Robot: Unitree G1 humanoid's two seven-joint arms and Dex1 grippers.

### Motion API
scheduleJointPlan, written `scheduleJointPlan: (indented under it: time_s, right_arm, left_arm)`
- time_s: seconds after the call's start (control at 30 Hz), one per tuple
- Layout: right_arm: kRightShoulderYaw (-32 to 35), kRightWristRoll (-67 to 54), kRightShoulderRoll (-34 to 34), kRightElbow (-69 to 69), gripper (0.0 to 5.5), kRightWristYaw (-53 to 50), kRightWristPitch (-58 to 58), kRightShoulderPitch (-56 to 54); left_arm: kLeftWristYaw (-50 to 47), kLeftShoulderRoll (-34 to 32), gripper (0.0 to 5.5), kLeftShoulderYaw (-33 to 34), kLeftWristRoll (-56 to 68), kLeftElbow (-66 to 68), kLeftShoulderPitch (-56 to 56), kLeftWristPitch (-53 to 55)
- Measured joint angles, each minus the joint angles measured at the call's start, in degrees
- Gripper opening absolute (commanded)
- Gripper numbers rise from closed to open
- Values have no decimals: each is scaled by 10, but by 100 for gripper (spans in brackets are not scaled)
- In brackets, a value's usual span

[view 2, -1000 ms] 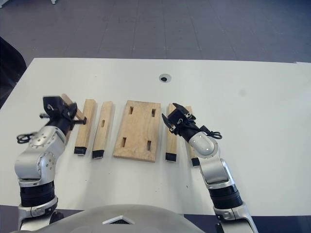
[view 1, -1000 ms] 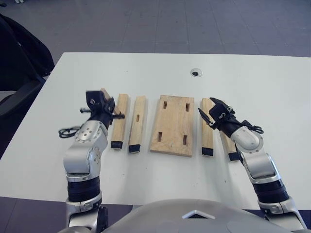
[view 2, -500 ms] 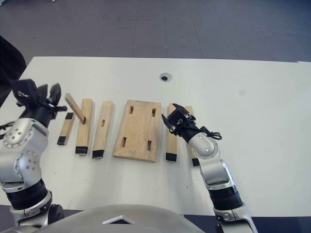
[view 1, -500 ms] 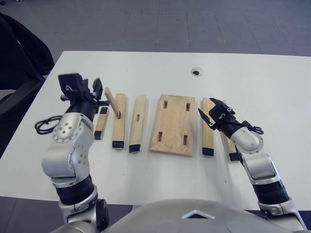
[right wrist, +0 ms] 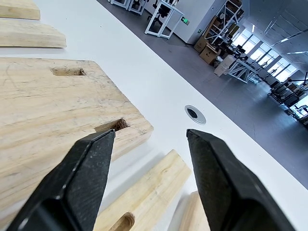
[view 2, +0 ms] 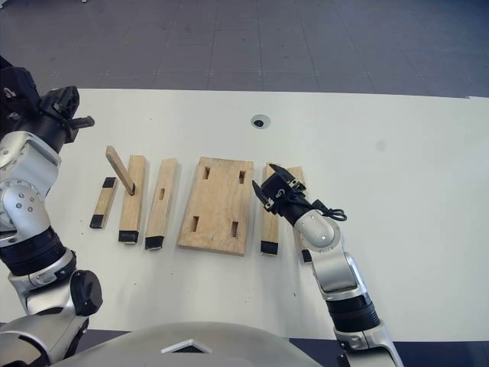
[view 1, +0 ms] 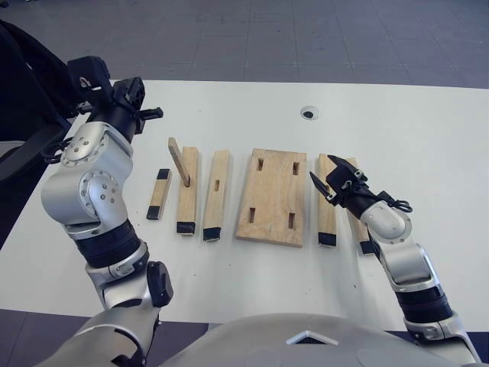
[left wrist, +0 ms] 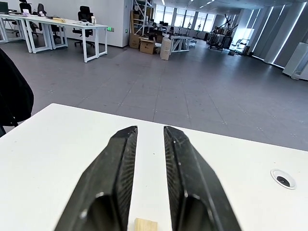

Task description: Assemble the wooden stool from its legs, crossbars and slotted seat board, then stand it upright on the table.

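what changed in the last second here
The left gripper came off the thin wooden crossbar, leaving it leaning in the slotted wooden leg, and rose up and back to the left. The right gripper, the slotted wooden seat board and the other pieces stayed put.

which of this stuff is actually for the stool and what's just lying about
For the stool:
seat board
left legs, two lying beside it
tilted crossbar, standing up from the outer left leg
short crossbar, flat, farthest left
right legs, two by the right hand

Just there:
cable hole in the table
dark chair off the table's left edge
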State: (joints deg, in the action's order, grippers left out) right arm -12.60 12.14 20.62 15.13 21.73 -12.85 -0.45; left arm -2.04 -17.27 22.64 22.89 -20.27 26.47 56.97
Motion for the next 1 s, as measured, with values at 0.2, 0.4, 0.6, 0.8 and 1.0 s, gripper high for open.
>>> scheduleJointPlan:
  time_s: [0.2, 0.4, 0.6, 0.8, 1.0]
  right_arm:
    - [0, 1, -3, 0, 272, -1, 0, 0]
    - [0, 1, -4, 0, 272, -1, 0, 0]
    - [0, 1, -4, 0, 272, -1, 0, 0]
    - [0, 1, -4, 0, 272, -1, 0, 0]
    - [-1, 1, -5, 0, 272, -1, 0, 0]
  left_arm:
    - [-7, 23, 101, -24, -7, 21, 3, 5]
    - [3, 8, 101, -28, -25, 74, 8, -32]
    - [10, 6, 101, -42, -36, 110, 13, -61]
    - [7, 12, 101, -53, -41, 110, 26, -62]
    - [3, 35, 101, -96, -60, 86, 23, -64]
